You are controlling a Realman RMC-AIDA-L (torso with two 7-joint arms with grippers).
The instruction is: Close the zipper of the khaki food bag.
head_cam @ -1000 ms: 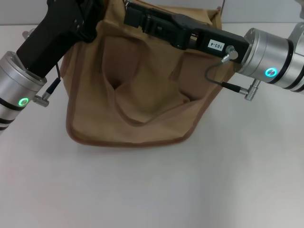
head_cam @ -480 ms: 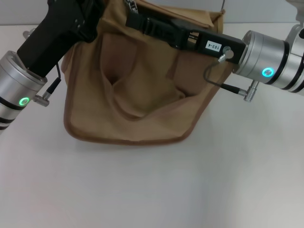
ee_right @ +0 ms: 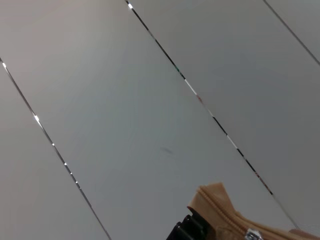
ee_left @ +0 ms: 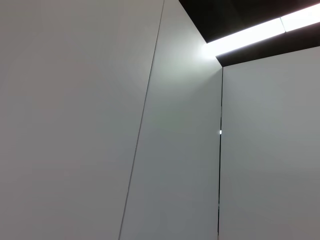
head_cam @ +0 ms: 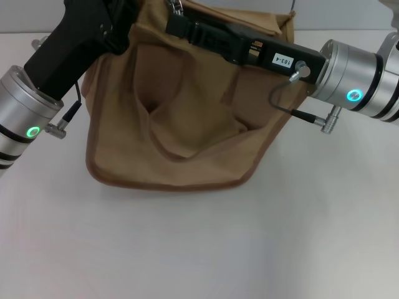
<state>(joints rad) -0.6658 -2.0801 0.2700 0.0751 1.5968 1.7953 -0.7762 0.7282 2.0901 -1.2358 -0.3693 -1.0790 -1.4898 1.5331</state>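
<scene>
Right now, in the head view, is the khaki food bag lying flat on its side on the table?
No, the khaki food bag stands upright on the table.

— Where's the khaki food bag (head_cam: 181, 131)?
— On the table (head_cam: 199, 249), between both grippers: left gripper (head_cam: 118, 25) at its left top corner, right gripper (head_cam: 177, 25) lying across its top edge.
</scene>
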